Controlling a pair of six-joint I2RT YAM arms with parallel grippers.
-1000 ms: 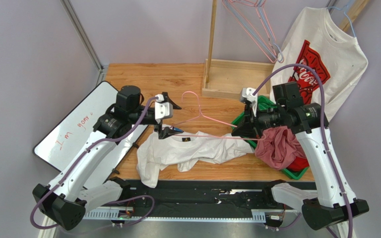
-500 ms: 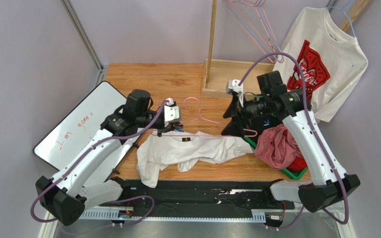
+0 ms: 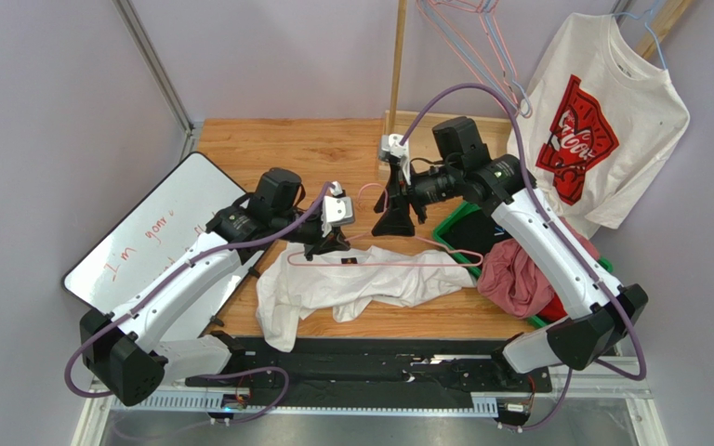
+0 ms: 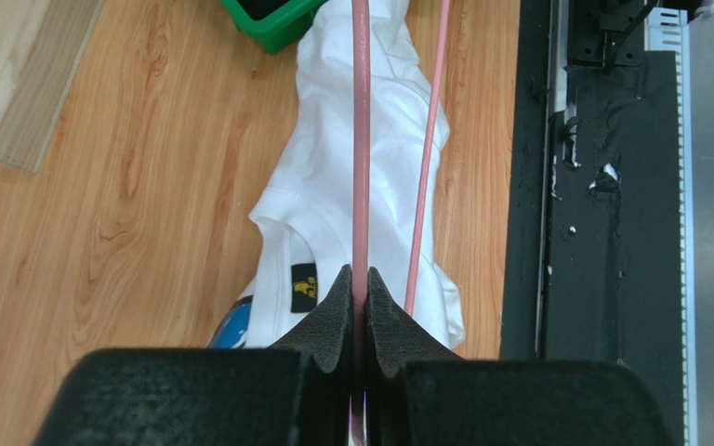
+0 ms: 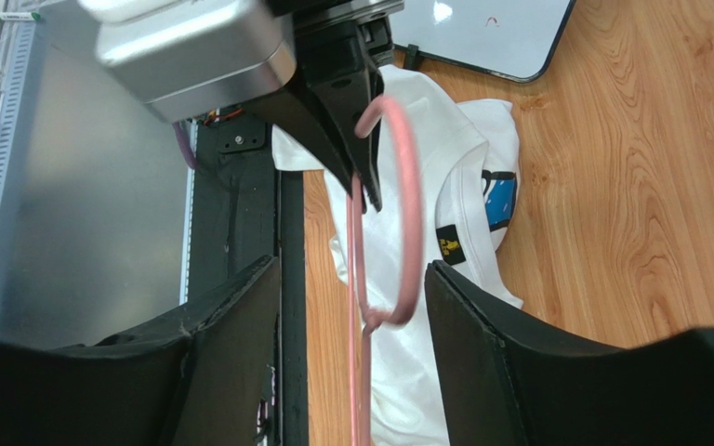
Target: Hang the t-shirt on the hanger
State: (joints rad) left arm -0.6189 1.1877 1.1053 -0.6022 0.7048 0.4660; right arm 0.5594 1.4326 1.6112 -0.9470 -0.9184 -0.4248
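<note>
The left fingers (image 4: 344,299) are clenched on the hanger (image 4: 360,139), a light, stiff wire likely to pivot in a pinch. Beneath it the t-shirt (image 3: 361,283) lies limp on the tabletop (image 3: 286,149); its collar looks the best hold. The right fingers (image 5: 231,344) stand released around the hook. The green bin (image 4: 277,35) holds a pink cloth (image 3: 519,274).

The hanger (image 4: 360,139) is thin pink wire with a smooth, faintly shiny coat. The t-shirt (image 4: 333,186) is soft, matt white cloth, creased. The left gripper (image 4: 358,279) has matt black, grainy pads (image 4: 333,316). The table (image 4: 147,186) is smooth grained wood; on its right side sits a green bin (image 4: 272,23) of glossy plastic.
</note>
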